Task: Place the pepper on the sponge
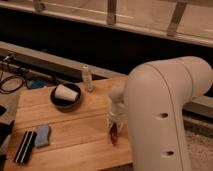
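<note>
The pepper [113, 134] is a slim dark red piece lying on the wooden table [75, 130], right of centre near the front edge. My gripper [115, 125] hangs directly over it, just under the big white arm [165, 110], with its tips at the pepper's upper end. The sponge [42, 135] is a small blue-grey pad at the front left of the table, far from the gripper.
A flat black-and-white striped object [24, 146] lies left of the sponge. A black bowl [66, 96] holding a white cup sits at the back left, with a small clear bottle [88, 78] beside it. Cables [12, 82] lie off the table's left.
</note>
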Controlling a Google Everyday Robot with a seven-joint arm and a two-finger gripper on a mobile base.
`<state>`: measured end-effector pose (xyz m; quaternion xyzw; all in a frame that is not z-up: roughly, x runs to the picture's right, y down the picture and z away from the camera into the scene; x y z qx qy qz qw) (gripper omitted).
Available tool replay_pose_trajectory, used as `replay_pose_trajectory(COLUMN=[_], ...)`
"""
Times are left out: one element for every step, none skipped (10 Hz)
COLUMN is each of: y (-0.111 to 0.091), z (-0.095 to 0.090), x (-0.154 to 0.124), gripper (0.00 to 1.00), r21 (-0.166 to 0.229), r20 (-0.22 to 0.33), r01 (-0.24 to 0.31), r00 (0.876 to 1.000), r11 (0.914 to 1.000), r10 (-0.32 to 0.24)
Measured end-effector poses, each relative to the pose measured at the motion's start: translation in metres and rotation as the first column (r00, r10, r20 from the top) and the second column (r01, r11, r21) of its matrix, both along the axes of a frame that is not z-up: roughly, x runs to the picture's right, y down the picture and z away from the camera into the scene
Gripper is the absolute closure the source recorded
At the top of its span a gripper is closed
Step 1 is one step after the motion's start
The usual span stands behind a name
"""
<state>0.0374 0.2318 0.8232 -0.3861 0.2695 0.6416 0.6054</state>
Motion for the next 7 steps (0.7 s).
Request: replay_pose_trajectory(y=[0.001,-0.001,-0.006,-0.015,-0.036,-0.049,-0.071], z=[-0.001,-0.006,-0.014,-0.021,-0.036,-0.046,-0.060], x=[0.001,-0.004,-0.013,-0.023,-0.038,-0.043,-0.052], gripper=[0.93,0.93,0.93,0.93,0.93,0.93,0.93], r21=[-0.002,0.018,0.057,0.093,0.157,0.190,0.244], r20=[-0.001,0.017,0.036,0.053,0.078,0.086,0.099], r01=[-0.001,-0.003,-0.005,-0.007,-0.008,-0.005,-0.008], r00=[1.000,1.000,0.999,0.999,0.997,0.996,0.995], r11=[1.0000,0.9998,0.9984,0.9956,0.9876,0.9817,0.9697], r10=[0.001,0.003,0.003,0.002,-0.004,-0.012,-0.017])
